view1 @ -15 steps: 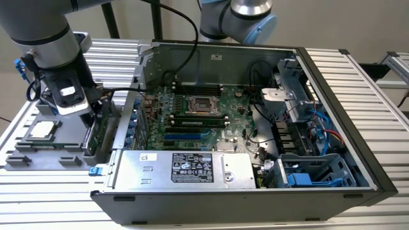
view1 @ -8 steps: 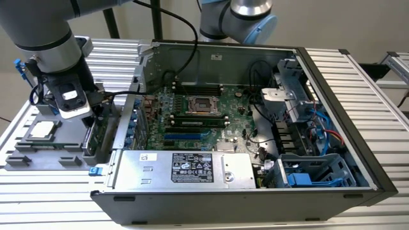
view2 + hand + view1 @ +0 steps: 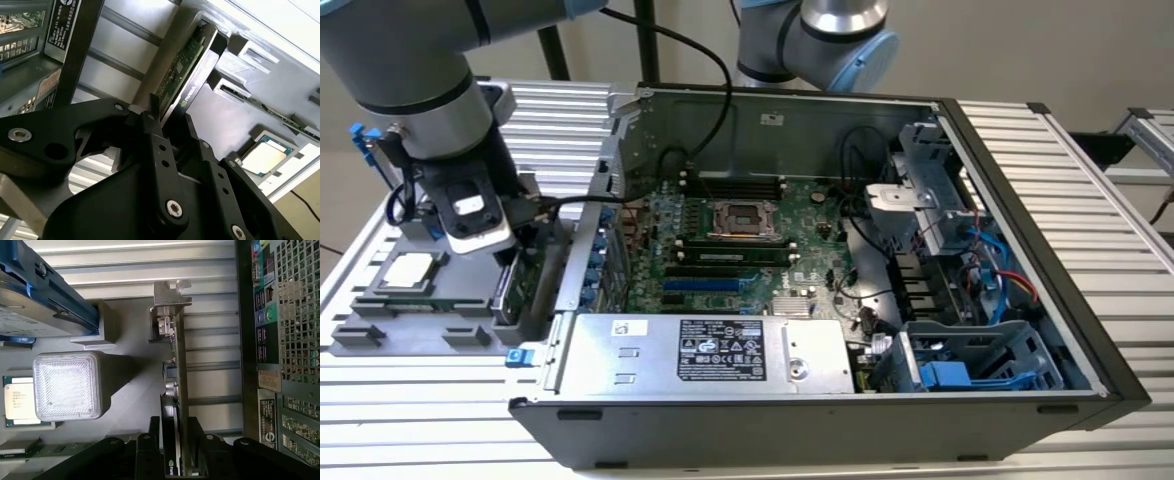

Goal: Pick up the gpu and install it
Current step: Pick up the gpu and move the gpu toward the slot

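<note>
The gpu [image 3: 520, 288] is a thin green card standing on its long edge in a slot of the grey parts tray [image 3: 400, 335], just outside the computer case's wall on the exterior view's left. My gripper [image 3: 511, 258] comes down onto it from above. In both wrist views the black fingers press on the card's two faces: the gpu [image 3: 179, 365] runs away from the gripper [image 3: 175, 434] to its grey metal bracket [image 3: 170, 295], and the gpu [image 3: 180, 65] shows a green face and a dark face ahead of the gripper [image 3: 170, 116]. It is shut on the card.
The open computer case [image 3: 854, 405] lies on the slatted table, with the motherboard [image 3: 734, 250] and the power supply [image 3: 707, 350] inside. The case's rear panel [image 3: 280, 340] is close beside the card. The tray also holds a silver chip [image 3: 407, 270] and a blue-framed hard drive [image 3: 40, 295]. A second arm [image 3: 827, 40] stands behind.
</note>
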### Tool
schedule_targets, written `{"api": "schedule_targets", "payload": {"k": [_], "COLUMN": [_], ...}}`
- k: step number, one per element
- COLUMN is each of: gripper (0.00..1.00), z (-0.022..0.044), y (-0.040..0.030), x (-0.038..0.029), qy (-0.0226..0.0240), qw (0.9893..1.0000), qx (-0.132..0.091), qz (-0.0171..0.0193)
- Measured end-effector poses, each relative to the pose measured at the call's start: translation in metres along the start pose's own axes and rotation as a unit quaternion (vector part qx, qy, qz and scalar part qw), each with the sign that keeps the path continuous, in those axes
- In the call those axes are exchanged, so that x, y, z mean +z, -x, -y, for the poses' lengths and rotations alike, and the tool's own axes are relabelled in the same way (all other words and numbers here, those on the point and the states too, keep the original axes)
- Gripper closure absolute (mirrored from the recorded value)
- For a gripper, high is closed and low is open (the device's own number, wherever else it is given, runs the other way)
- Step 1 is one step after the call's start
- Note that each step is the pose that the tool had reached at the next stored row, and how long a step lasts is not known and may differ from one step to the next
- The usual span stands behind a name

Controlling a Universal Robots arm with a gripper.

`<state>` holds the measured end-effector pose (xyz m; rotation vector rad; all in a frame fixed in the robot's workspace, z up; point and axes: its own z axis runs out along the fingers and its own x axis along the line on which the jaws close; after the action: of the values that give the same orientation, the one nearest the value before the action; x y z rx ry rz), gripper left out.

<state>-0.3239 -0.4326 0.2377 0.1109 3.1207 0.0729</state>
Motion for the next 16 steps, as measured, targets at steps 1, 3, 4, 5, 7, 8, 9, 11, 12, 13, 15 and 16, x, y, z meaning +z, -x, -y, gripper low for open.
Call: {"api": "schedule_targets", "payload": {"k": [1, 3, 4, 5, 7, 8, 9, 11, 12, 13, 15, 16], "gripper": [1.0, 1.0, 1.0, 1.0, 1.0, 1.0, 1.0, 1.0, 1.0, 1.0, 0.0, 0.0], "z": [0.0, 0.0, 0.0, 0.0, 0.0, 0.0001, 0.0, 0.0, 0.0, 0.0, 0.0, 0.0], "y": [-0.0002, -0.0003, -0.0003, -0.0003, -0.0003, -0.0003, -0.0003, -0.0003, -0.0003, -0.0003, -0.0003, -0.0003], "x": [0.0004, 0.0007, 0.0007, 0.0007, 0.0008, 0.0008, 0.0008, 0.0008, 0.0008, 0.0009, 0.0009, 0.0008], "qy": [0.0, 0.0, 0.0, 0.0, 0.0001, 0.0001, 0.0001, 0.0001, 0.0001, 0.0001, 0.0001, 0.0001], "qw": [1.0, 1.0, 1.0, 1.0, 1.0, 1.0, 1.0, 1.0, 1.0, 1.0, 1.0, 1.0], "qx": [0.0, 0.0, 0.0, 0.0, 0.0, 0.0, 0.0, 0.0, 0.0, 0.0, 0.0, 0.0], "qz": [0.0, 0.0, 0.0, 0.0, 0.0001, 0.0001, 0.0001, 0.0001, 0.0001, 0.0001, 0.0001, 0.0]}}
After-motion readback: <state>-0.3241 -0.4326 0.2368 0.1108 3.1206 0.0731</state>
